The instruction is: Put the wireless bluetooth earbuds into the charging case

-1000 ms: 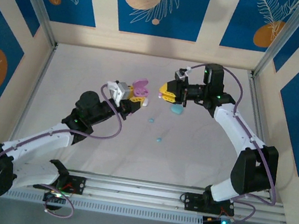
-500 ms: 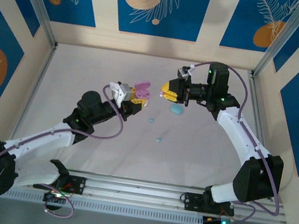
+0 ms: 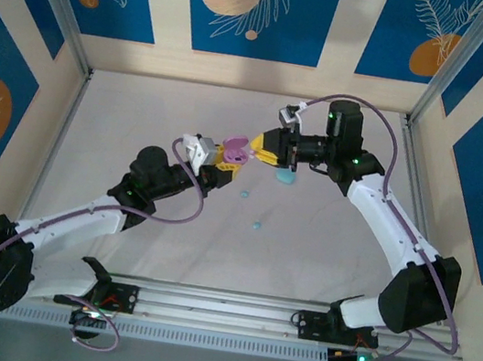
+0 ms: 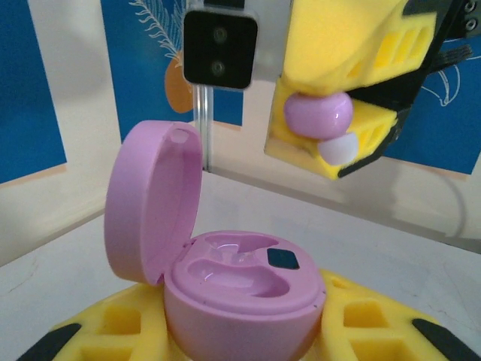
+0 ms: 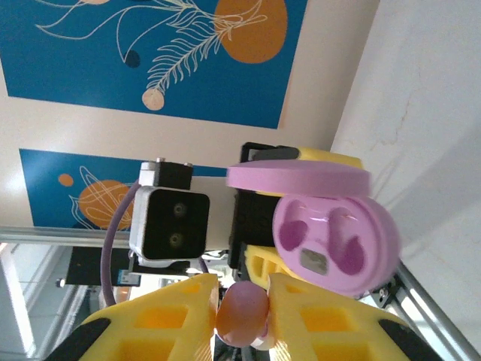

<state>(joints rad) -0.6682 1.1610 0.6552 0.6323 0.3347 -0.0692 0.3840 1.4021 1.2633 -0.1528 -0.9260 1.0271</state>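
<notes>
1. In the top view, the right gripper [image 3: 257, 145] has slid left from where it was a second ago. The left gripper [image 3: 225, 159] has come to the right to meet it. The gap between them at the frame's centre has nearly closed.
2. This looks like the last approach before insertion. The bud [image 4: 318, 114] is not yet in a well, and both wells of the case [image 4: 244, 301] are bare.
3. The right gripper is clenched on the pink bud, which shows in the upper right of the left wrist view. In the right wrist view it sits at the bottom centre between the yellow fingers.
4. The left gripper is clenched on the base of the pink case, low in the centre of its own view.
5. The case's mouth faces up in the left wrist view. Its lid [image 4: 154, 199] stands open on the left, hinged there.
6. In the right wrist view the wells face the camera, above and right of the bud.
7. The bud's long axis runs steeply from its pink bulb down to a whitish tip at lower right. It sits up and right of the wells, so I judge it still needs lining up.
8. A blue case [image 3: 286, 177] and two blue buds [image 3: 244, 194] lie on the table [image 3: 142, 108] just right of centre.
</notes>
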